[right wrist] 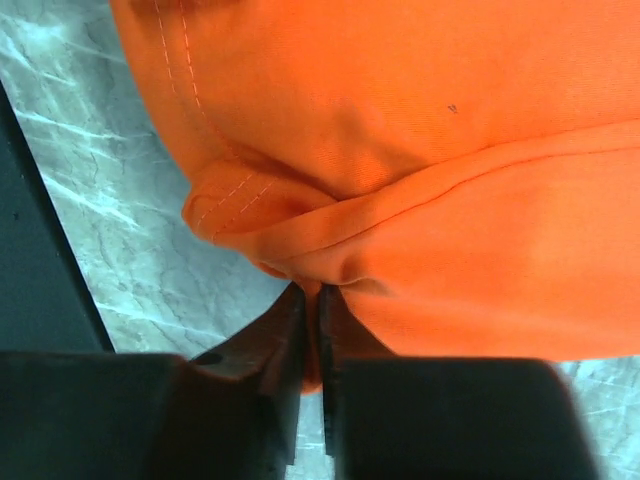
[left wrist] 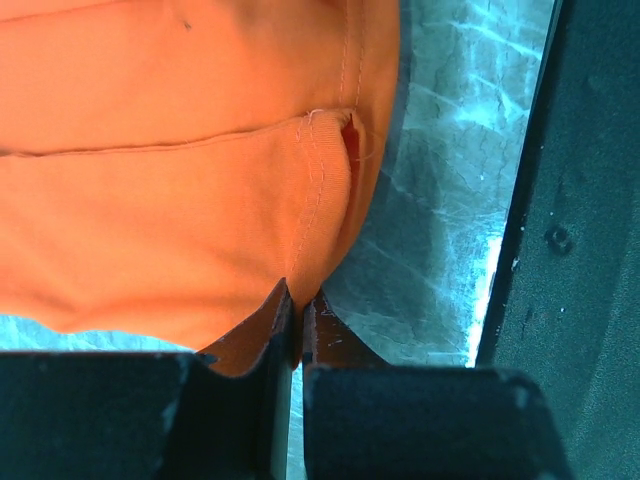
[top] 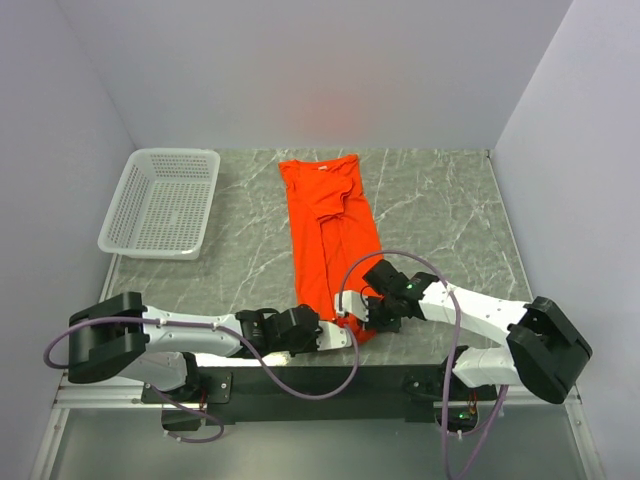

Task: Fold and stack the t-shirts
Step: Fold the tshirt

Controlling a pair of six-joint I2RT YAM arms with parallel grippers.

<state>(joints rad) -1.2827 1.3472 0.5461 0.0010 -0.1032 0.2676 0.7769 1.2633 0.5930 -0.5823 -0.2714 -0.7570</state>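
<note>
One bright orange-red t-shirt [top: 332,235] lies on the marble table as a long narrow strip, sleeves folded in, neck at the far end. My left gripper [top: 340,333] is shut on the shirt's near hem; the left wrist view shows the cloth [left wrist: 180,200] pinched between the jaws. My right gripper [top: 372,318] is shut on the same near hem from the right; the right wrist view shows a bunched fold of the cloth [right wrist: 420,200] pinched between the jaws. Both grippers sit close together near the table's front edge.
A white plastic mesh basket [top: 162,201] stands at the back left of the table. The table's dark front edge [top: 300,362] runs just below the grippers. Grey walls close in the back and sides.
</note>
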